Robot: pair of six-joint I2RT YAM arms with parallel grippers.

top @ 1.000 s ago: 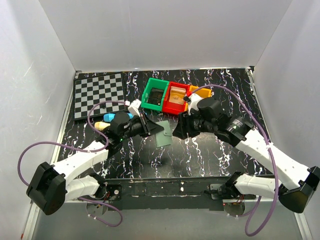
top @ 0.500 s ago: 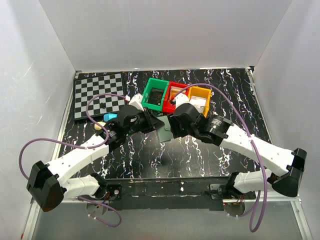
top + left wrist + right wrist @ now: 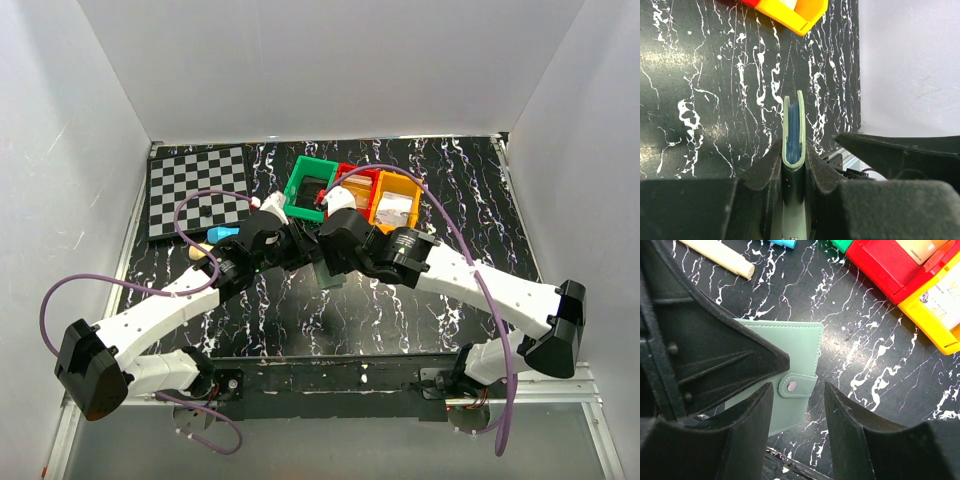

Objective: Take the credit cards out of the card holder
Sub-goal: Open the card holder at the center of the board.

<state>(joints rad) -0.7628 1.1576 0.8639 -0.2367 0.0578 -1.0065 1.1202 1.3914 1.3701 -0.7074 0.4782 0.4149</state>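
Near the centre of the overhead view, both arms meet above the black marbled counter (image 3: 290,310). The left pincer (image 3: 793,159) is clamped onto the card holder (image 3: 793,127), which is folded shut and stands edge-on between its fingers. The right pincer (image 3: 799,390) is about half open and grips nothing, its fingers flanking the holder's snap tab (image 3: 796,385). A red bin (image 3: 880,270) and an orange bin (image 3: 935,315) sit at that frame's upper right.

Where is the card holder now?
The card holder is mid-table in the top view, in front of the red bin, clamped closed in the left gripper; the open right gripper straddles its snap tab.
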